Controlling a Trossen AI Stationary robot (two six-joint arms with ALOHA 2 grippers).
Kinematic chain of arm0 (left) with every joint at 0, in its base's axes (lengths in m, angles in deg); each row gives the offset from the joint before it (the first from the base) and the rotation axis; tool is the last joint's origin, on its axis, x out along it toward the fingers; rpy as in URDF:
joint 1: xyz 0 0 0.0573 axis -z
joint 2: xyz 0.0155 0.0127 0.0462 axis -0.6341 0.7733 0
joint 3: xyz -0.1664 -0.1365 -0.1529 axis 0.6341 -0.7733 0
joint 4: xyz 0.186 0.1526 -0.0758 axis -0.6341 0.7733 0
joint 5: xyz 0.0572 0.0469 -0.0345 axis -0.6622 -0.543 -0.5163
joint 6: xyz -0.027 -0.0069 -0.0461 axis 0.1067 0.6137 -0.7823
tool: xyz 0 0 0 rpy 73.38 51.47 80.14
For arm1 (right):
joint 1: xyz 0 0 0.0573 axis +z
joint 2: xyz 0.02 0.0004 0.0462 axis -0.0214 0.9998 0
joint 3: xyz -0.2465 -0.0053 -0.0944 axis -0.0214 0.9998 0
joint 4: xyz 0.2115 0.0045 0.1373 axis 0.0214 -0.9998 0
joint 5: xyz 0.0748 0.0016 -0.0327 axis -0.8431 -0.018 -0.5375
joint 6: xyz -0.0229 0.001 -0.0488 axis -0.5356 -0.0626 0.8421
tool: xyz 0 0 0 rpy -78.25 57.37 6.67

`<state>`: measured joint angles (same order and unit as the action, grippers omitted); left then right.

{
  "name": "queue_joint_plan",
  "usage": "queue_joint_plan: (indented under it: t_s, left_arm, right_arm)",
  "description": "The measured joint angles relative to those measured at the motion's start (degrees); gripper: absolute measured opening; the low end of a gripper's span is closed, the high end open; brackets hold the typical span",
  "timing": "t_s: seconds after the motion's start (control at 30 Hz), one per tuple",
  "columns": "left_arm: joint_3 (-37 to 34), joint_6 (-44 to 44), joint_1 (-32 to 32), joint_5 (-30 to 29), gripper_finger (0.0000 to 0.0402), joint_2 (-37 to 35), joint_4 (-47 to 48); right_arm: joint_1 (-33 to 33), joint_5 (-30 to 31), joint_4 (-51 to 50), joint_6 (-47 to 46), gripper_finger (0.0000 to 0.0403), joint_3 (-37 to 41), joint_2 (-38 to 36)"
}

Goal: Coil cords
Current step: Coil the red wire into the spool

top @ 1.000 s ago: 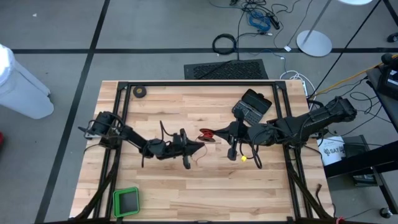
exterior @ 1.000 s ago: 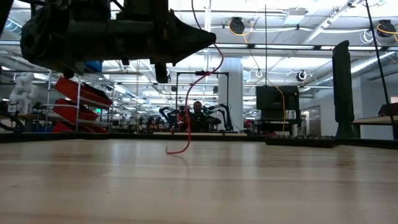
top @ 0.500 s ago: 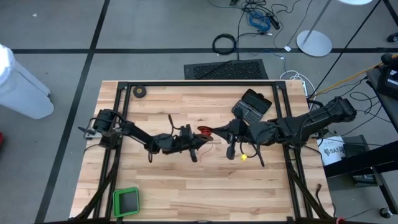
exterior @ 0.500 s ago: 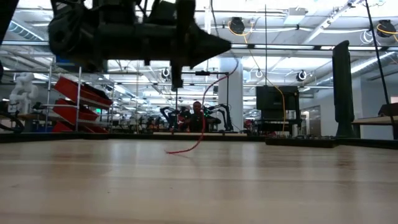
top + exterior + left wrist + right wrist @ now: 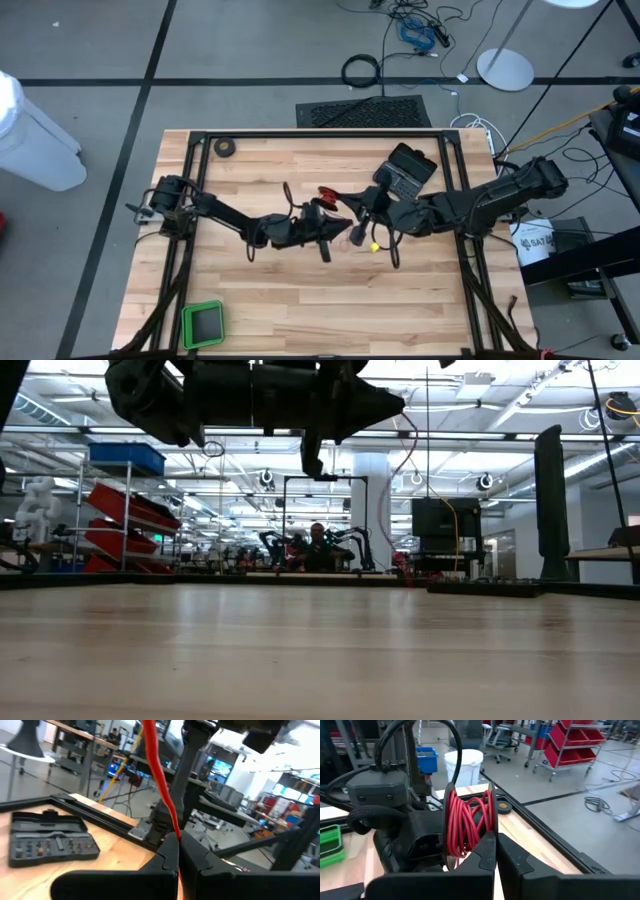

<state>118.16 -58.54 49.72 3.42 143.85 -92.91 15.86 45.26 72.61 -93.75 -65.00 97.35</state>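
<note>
The cord is one thin red wire. Most of it is wound into a coil (image 5: 328, 194) (image 5: 465, 822) of several loops on a reel, held above the middle of the table by my right gripper (image 5: 350, 207) (image 5: 496, 840), which is shut on it. A free strand (image 5: 159, 775) runs from the coil to my left gripper (image 5: 346, 231) (image 5: 178, 840), which is shut on it just near of the coil. In the low view the strand (image 5: 390, 480) hangs in a slack curve below the left gripper (image 5: 397, 405). The reel shows plainly. My left gripper pinches the single free strand (image 5: 175, 831) between its two fingertips, coming nearly level from the table's left. The strand rises slanting from the fingers toward the coil, clear of the table. My right gripper pinches the lower edge of the reel between its two fingers, coming roughly level from the table's right. The coil stands upright above the fingers, lifted clear of the table.
A black case of tool bits (image 5: 405, 170) (image 5: 50, 837) lies open at the far right. A black tape roll (image 5: 226, 148) (image 5: 504, 808) sits at the far left corner, a green box (image 5: 203, 322) at the near left. Black frame rails (image 5: 320, 133) border the table.
My left gripper has moved toward the table's right and up, closing on the coil, still shut on the strand. The strand's slack bend, which touched the table, has lifted clear. My right gripper has turned a little, carrying the coil slightly toward the far edge.
</note>
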Motion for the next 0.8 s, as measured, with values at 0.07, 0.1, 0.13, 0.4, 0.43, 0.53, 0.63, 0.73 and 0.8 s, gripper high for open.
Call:
queue_joint_plan:
  t_s: [0.07, 0.1, 0.13, 0.4, 0.43, 0.53, 0.63, 0.73, 0.8]
  left_arm:
    - [0.02, -0.04, -0.24, -1.42, 0.0000, 0.00, 0.02]
    - [0.02, -0.19, -0.44, -2.20, 0.0000, 0.00, 0.44]
    - [0.02, -0.89, -0.61, -2.82, 0.0000, 0.00, 0.99]
    - [0.00, -2.95, -1.06, -3.33, 0.0000, -0.04, -0.95]
    - [0.01, -2.95, -1.02, -3.33, 0.0000, -0.18, -0.98]
    - [0.02, -3.02, -1.02, -3.33, 0.0000, -0.26, -1.39]
    - [0.02, -3.26, -0.98, -2.70, 0.0000, -0.28, -2.58]
    - [0.04, -4.50, -0.98, -1.39, 0.0000, -0.31, -2.89]
    - [0.04, -4.52, -0.98, -1.04, 0.0000, -0.31, -3.40]
  right_arm:
    - [0.00, 0.79, -0.02, -0.02, 0.0000, 0.00, 0.09]
    - [0.00, 0.95, -0.02, -0.02, 0.0000, 0.00, 0.10]
    - [0.00, 1.09, 0.01, -0.02, 0.0000, 0.00, 0.10]
    - [-0.28, 3.14, -0.13, -0.46, 0.0000, 0.00, 1.23]
    - [-0.39, 4.19, -0.33, -0.45, 0.0000, 0.00, 1.64]
    - [-0.98, 6.67, -0.87, -0.43, 0.0000, 0.00, 2.50]
    - [-1.40, 8.04, -1.04, -0.04, 0.0000, 0.00, 3.07]
    - [-1.66, 9.16, -1.54, -0.04, 0.0000, 0.00, 3.12]
    - [-1.66, 9.54, -1.98, -0.04, 0.0000, 0.00, 3.20]
